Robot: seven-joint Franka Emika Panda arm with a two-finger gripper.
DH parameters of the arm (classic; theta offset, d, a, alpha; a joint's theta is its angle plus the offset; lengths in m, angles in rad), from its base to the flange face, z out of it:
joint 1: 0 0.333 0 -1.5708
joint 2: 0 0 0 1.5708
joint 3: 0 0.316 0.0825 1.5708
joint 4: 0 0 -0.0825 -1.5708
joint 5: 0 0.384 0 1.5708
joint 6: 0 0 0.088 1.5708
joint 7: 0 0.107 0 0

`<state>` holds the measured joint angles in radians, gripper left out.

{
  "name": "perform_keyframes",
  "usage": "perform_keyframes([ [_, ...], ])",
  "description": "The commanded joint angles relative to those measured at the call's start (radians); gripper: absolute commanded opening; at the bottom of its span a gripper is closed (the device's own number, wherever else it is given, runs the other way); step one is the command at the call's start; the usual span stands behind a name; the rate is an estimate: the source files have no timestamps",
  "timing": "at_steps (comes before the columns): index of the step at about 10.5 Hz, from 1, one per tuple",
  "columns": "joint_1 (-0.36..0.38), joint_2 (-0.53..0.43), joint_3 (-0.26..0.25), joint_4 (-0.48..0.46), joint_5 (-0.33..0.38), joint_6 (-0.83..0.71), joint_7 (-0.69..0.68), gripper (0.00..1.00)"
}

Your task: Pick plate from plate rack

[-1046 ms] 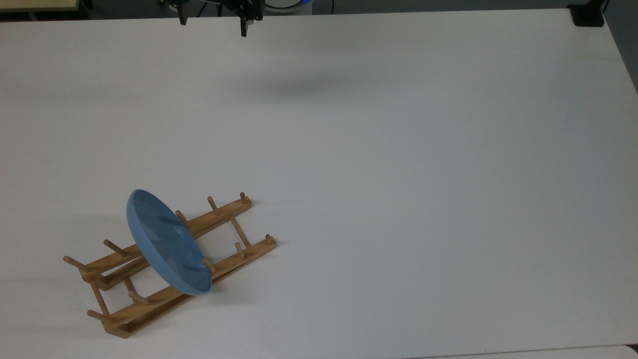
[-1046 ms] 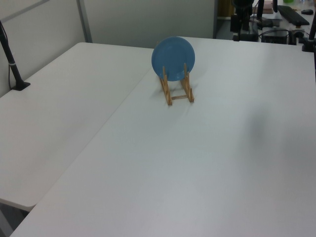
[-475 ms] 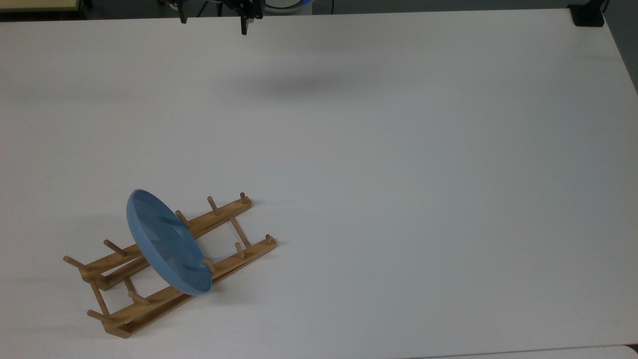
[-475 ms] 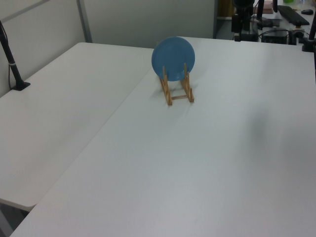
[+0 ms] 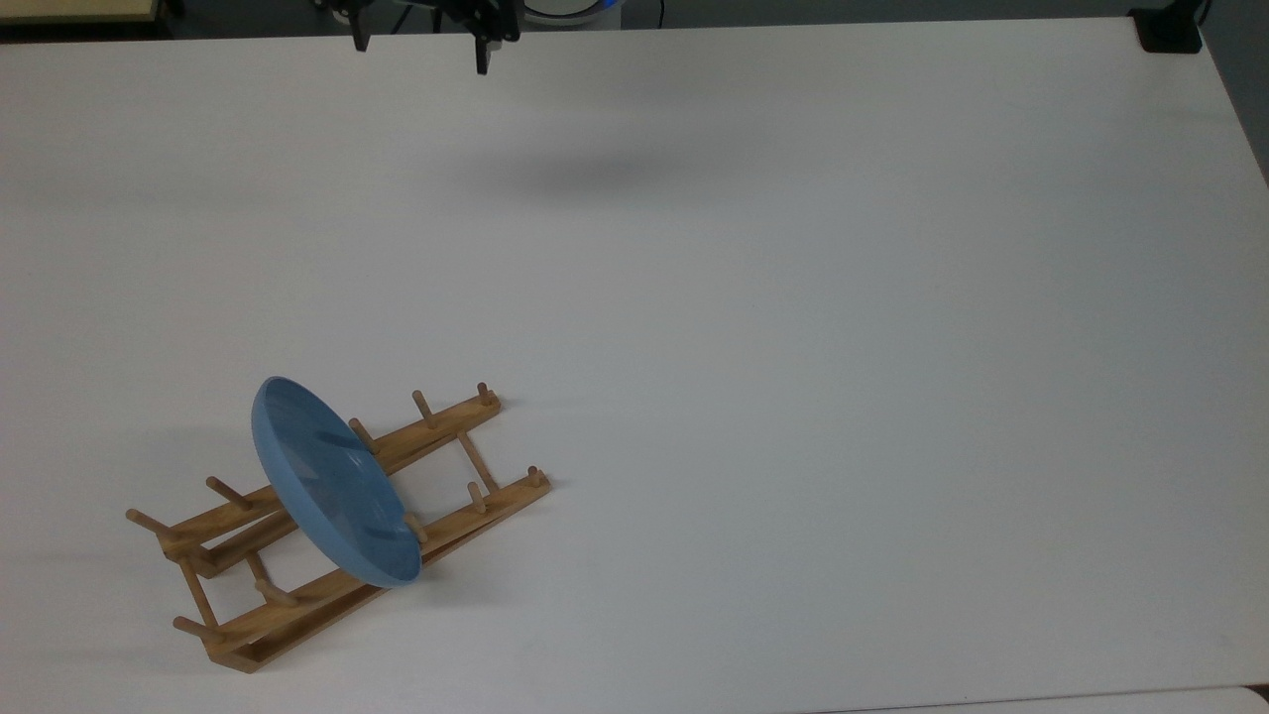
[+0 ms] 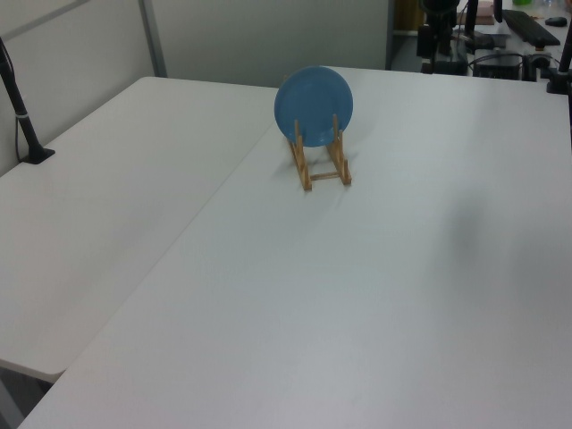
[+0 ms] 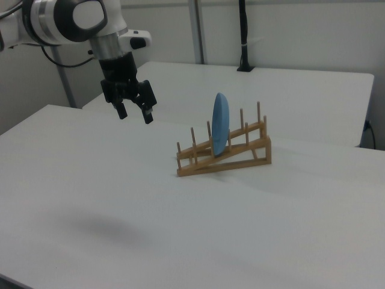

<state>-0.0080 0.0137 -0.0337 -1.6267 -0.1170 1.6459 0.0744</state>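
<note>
Your plate [image 7: 221, 125] stands on edge in the plate rack [image 7: 231, 155], slotted between the upright pegs about midway along the rails and leaning a little. In the top view the plate [image 5: 332, 481] and the plate rack [image 5: 337, 526] sit in the lower left of the white table [image 5: 793, 347], the rack lying diagonally; in the left view the plate [image 6: 314, 105] faces the camera with the rack [image 6: 321, 163] in front of it, towards the far side of the table.

Your gripper [image 7: 134, 112] hangs in the air above the table, well apart from the rack — to the right view's left of it and higher than the plate's top edge. It points downward with its fingers [image 7: 147, 114] spread wide, nothing between them. In the top view the gripper [image 5: 421, 52] is at the upper edge, its two fingertips far apart, with a soft shadow on the table below and to the top view's right.

A black post [image 7: 243, 36] stands on the far table in the right view.

Plate not yet touched — it rests in the rack.
</note>
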Motion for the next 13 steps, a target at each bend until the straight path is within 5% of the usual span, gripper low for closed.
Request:
perform_keyframes([
  [1,-0.012,0.04,-0.009,0.013,0.028,0.113,-0.011,1.0],
  [6,-0.049,0.214,-0.011,0.088,-0.018,0.375,0.027,1.0],
  [8,-0.079,0.284,-0.011,0.122,-0.056,0.496,0.103,0.82],
  [13,-0.098,0.383,-0.029,0.143,-0.156,0.732,0.214,0.71],
])
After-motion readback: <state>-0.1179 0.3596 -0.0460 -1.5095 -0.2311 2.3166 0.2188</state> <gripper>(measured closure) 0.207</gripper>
